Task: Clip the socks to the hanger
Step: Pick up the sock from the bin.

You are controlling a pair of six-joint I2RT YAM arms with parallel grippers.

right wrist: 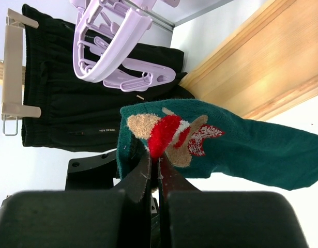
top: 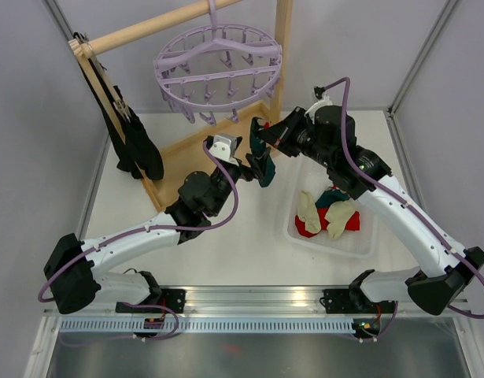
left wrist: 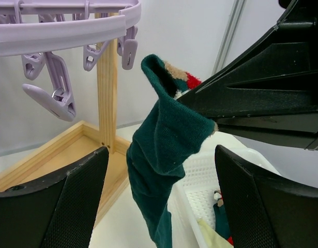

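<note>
My right gripper (top: 264, 140) is shut on a dark teal sock (top: 260, 157) with a red, white and tan pattern, pinching it near its cuff (right wrist: 160, 150). The sock hangs in the air below the lavender hanger (top: 218, 67). My left gripper (top: 249, 161) is open, its fingers (left wrist: 60, 201) either side of the hanging sock (left wrist: 164, 155) without touching it. The hanger's rim (left wrist: 60, 31) and dangling clips (left wrist: 50, 98) are above left in the left wrist view. More socks, cream (top: 308, 209) and red (top: 344, 220), lie in the white basket (top: 360, 244).
The wooden rack (top: 186, 161) stands behind the grippers, its post (top: 282, 47) beside the hanger. A long black cloth (top: 135, 146) hangs at the rack's left end. Grey walls close in the table's back and sides.
</note>
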